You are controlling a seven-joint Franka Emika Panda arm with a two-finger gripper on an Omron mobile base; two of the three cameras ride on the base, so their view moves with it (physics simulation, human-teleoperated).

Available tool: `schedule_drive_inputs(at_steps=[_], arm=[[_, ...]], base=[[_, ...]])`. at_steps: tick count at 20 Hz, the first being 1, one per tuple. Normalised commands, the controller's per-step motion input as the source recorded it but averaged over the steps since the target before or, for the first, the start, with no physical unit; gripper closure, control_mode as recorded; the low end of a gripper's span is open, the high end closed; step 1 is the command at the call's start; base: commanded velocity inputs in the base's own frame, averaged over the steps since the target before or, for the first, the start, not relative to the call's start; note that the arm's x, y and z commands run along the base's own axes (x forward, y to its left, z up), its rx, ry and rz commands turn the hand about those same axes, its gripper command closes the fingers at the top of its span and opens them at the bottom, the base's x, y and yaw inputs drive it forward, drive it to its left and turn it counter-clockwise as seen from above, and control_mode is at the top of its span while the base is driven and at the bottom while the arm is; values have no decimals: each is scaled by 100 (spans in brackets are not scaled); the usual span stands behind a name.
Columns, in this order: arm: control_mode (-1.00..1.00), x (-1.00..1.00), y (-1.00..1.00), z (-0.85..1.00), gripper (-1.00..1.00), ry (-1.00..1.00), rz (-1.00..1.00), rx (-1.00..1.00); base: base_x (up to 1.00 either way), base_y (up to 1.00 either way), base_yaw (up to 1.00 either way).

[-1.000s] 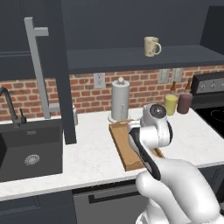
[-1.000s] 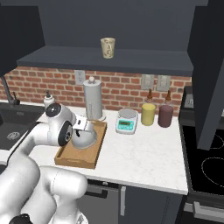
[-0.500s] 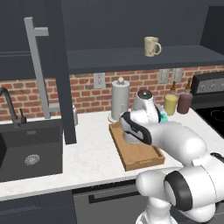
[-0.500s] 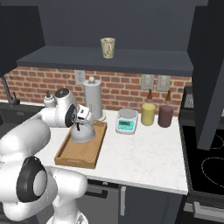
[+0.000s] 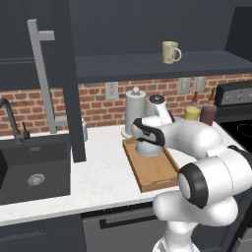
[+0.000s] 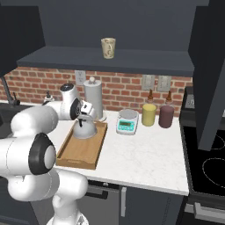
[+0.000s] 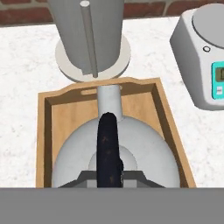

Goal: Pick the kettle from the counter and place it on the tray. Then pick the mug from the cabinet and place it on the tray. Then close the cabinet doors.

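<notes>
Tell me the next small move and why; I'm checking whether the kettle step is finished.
Probably open the fingers and lift clear: the kettle already sits inside the tray at its far end, with the gripper shut on its black handle. The mug waits on the cabinet shelf.

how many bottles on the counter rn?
2. The yellow bottle and the dark-red bottle stand side by side at the brick backsplash, between the scale and the stove. More could be hidden behind the arm.

kettle (image 7: 116,153): base cut by bottom edge | scale (image 7: 202,57): right side cropped | jaws: tips hidden
</notes>
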Motion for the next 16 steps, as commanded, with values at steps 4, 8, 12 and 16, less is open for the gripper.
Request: schedule_drive_inputs(at_steps=[4, 8, 12, 16], arm=[[-100, 1, 0, -23, 100, 0, 0, 2], [-100, 19, 0, -23, 100, -1, 0, 3], [-100, 22, 0, -17, 100, -8, 1, 4], [-100, 17, 0, -16, 100, -8, 2, 4]], base=[[0, 0, 0], [0, 0, 0], [0, 0, 0], [0, 0, 0]])
